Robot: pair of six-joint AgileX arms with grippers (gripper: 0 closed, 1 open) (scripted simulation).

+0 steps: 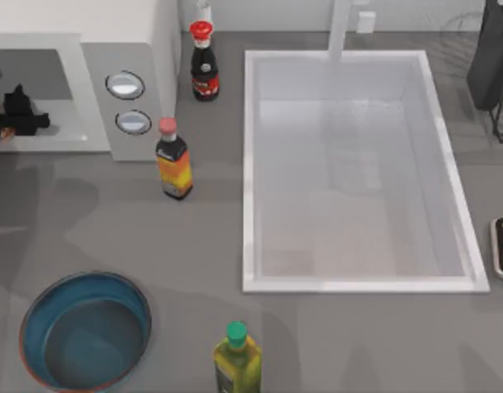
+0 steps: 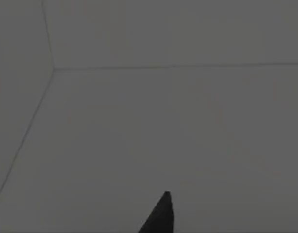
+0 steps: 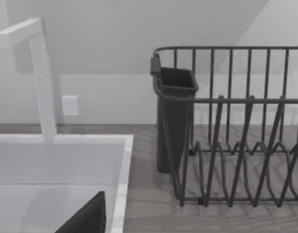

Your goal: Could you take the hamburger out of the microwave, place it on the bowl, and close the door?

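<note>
Top view showed the left end effector [image 1: 26, 121] reaching into the open microwave [image 1: 124, 49] at the worktop's [image 1: 194, 246] left rear; whether its fingers were spread could not be told. Two sauce bottles [image 1: 173, 160] stood just beside the microwave, before the sink [image 1: 251, 180]. The bowl [image 1: 38, 307] sat at front left, a green-capped bottle [image 1: 237, 360] near it.

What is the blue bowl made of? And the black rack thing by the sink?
The bowl looks like glazed ceramic: smooth dark teal inside, thin reddish-brown rim, though it could be plastic. The rack looks like thin dark coated metal wire, going by its slim bent bars; its cup seems matte dark plastic.
</note>
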